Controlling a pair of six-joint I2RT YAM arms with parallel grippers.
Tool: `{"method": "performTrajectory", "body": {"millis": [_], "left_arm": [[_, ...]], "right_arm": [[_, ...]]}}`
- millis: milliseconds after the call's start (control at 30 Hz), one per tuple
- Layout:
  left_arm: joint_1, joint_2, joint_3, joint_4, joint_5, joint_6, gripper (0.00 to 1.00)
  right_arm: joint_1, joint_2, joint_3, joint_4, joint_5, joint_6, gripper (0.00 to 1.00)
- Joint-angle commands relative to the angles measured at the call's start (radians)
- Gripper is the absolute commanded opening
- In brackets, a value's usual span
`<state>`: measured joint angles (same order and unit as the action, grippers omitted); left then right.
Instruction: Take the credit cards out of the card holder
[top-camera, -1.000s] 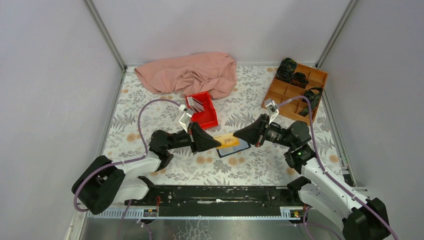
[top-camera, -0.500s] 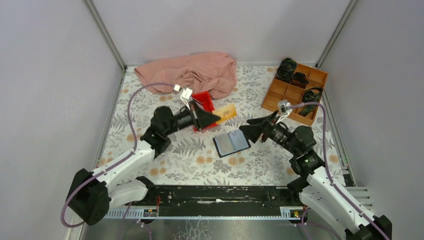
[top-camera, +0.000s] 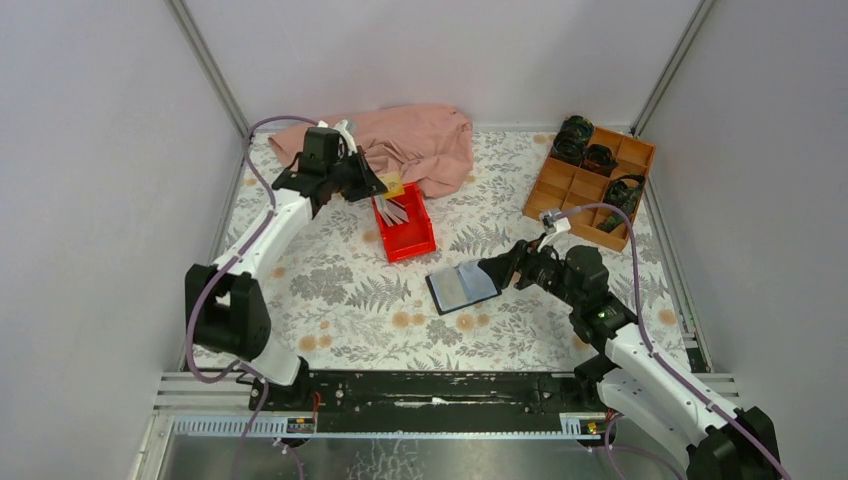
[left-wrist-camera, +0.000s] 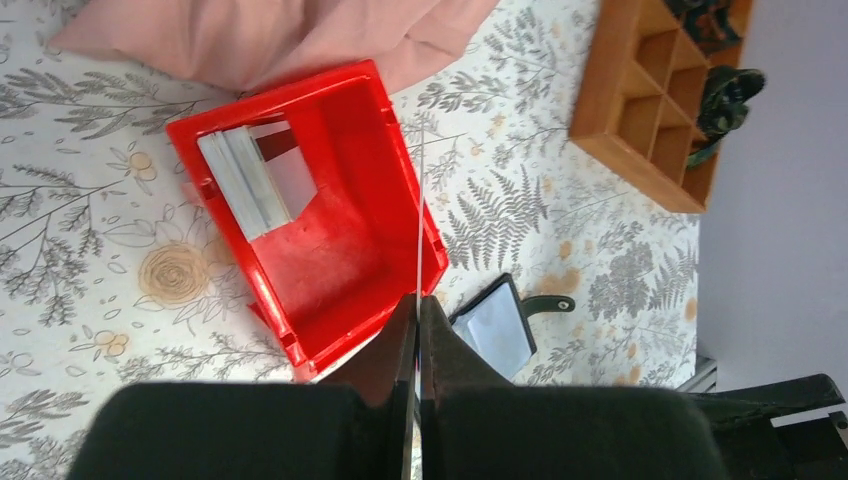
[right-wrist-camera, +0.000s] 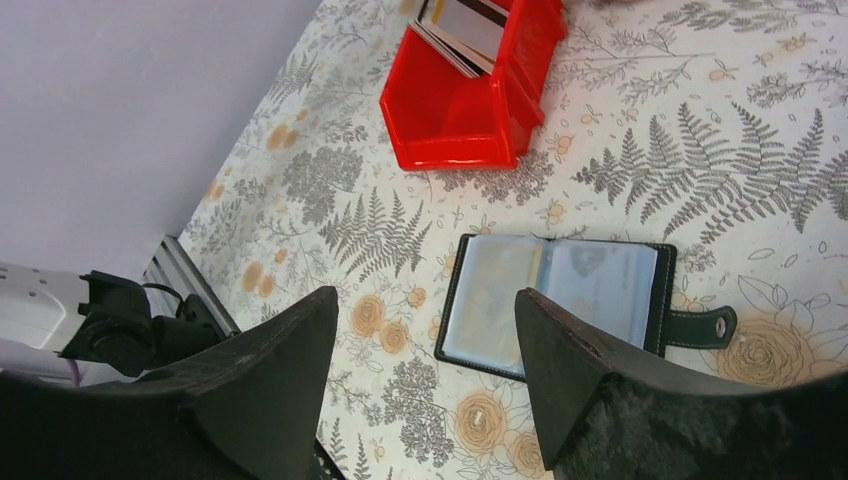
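Note:
The card holder (top-camera: 463, 287) lies open on the table, blue inside, black strap to its right (right-wrist-camera: 556, 298). My left gripper (top-camera: 378, 185) hangs over the back end of the red tray (top-camera: 410, 238), shut on an orange credit card (top-camera: 393, 187). The left wrist view shows that card edge-on as a thin line (left-wrist-camera: 420, 220) between the fingertips of the left gripper (left-wrist-camera: 416, 300). More credit cards (left-wrist-camera: 245, 180) lean inside the tray (left-wrist-camera: 330, 250). My right gripper (top-camera: 492, 268) is open just right of the holder, its fingers (right-wrist-camera: 290, 350) wide apart above the holder's near edge, holding nothing.
A pink cloth (top-camera: 385, 145) is bunched at the back, touching the tray's far end. A wooden compartment box (top-camera: 590, 185) with dark items stands at the back right. Grey walls close in both sides.
The left arm carried the orange card from the card holder back and left to above the red tray. The right gripper opened and now hovers beside the holder.

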<state>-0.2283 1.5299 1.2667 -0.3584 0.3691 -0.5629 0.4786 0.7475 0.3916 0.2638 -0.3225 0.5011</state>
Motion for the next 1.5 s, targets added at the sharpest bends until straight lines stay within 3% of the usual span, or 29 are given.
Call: {"method": "performTrajectory", "body": {"millis": [0,233,833,1467], "left_arm": [[0.013,0.063,0.150,-0.213,0.006,0.092,0.00],[0.020,0.226,0.239,-0.283,0.048,0.064,0.00],[-0.007,0.449,0.431,-0.355,-0.083,0.005,0.00],[-0.039,0.501,0.511,-0.426,-0.147,-0.026,0.00]], "right_arm": [[0.000,0.006,-0.012,0.014,0.014,-0.036,0.72],[0.000,0.039,-0.045,0.077,-0.015,-0.018,0.72],[0.000,0.042,-0.063,0.083,-0.022,-0.016,0.72],[0.000,0.048,-0.063,0.075,-0.005,-0.015,0.71]]}}
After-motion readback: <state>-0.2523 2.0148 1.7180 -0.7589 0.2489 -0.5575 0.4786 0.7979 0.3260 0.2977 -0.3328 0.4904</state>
